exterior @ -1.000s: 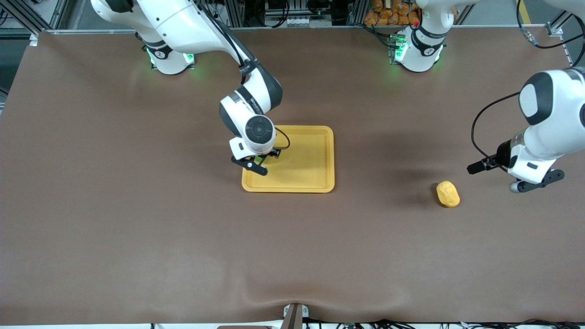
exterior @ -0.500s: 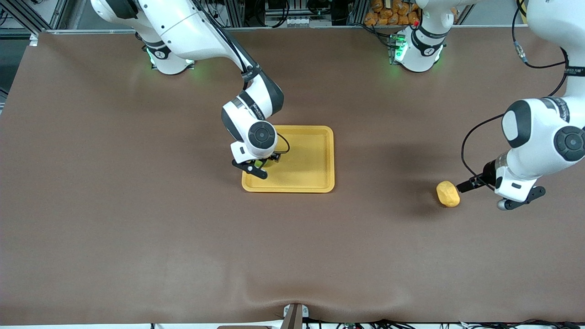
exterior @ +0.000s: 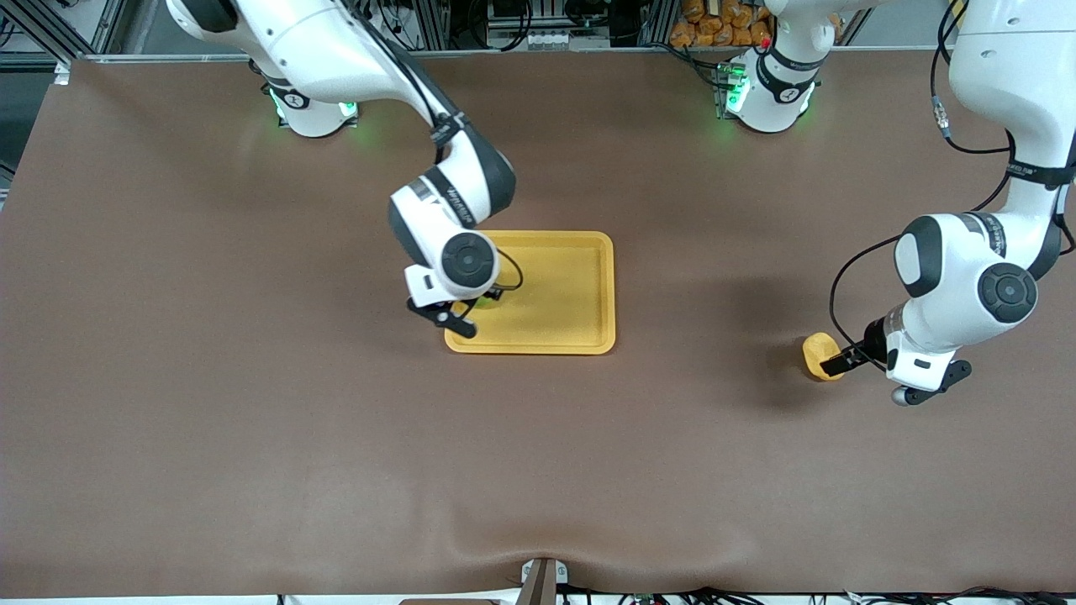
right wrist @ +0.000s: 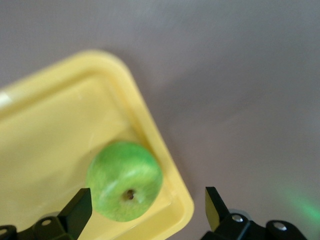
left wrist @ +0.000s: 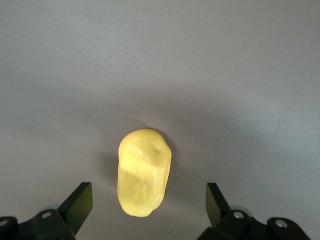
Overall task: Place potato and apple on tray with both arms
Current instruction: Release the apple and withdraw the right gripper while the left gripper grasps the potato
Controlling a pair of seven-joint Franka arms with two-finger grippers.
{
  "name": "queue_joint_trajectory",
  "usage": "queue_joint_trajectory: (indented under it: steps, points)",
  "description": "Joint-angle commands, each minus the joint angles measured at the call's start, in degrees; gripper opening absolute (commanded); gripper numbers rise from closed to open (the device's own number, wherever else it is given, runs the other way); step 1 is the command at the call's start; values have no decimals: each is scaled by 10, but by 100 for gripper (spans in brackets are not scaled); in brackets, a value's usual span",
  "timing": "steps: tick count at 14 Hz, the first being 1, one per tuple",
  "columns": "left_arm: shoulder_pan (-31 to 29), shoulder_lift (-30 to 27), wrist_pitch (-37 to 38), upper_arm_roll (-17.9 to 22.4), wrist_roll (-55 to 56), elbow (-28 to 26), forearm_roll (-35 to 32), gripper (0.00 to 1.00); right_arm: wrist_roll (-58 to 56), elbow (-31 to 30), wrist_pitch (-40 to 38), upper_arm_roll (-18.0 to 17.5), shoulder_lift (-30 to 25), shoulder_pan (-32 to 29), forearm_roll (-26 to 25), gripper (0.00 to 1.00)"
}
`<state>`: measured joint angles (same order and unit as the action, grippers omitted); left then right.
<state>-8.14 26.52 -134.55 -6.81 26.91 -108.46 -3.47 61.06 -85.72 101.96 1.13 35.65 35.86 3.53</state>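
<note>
With the apple (right wrist: 124,181) lying in the tray (exterior: 580,286) under the spread right gripper (right wrist: 145,210), the left gripper (left wrist: 148,207), also spread, should descend straight around the potato (left wrist: 144,171) on the surface, squeezing its narrow sides.

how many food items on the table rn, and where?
2. The apple sits in the tray, at its corner toward the right arm's end, under the open right gripper. The potato lies on the bare table, below the open left gripper.
</note>
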Motion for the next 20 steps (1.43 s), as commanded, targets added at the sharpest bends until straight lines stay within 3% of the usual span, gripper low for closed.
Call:
queue_joint_trajectory:
  steps: [1,3,8,12,14,17,20]
  points:
    - [2,14,-3,0,8,11,11,100,-59,-7,-49,-10,-49,-66,36,100]
    - [2,25,-10,0,7,11,4,100,-168,-12,-75,-9,-75,-132,54,100]
    - [2,44,-23,0,3,11,2,100,-451,-37,-82,-4,-142,-278,46,100]
    - [1,58,-27,1,-3,11,0,100,-573,-52,-89,-4,-236,-337,25,100]
    - [1,64,-27,1,-3,11,-1,97,-575,-53,-106,-4,-275,-337,9,100]
    - [2,68,-27,1,-4,10,-1,61,-567,-52,-151,-4,-326,-327,-16,100]
    - [7,66,-21,-1,-2,10,-1,10,-533,-31,-174,-3,-340,-327,-18,100]
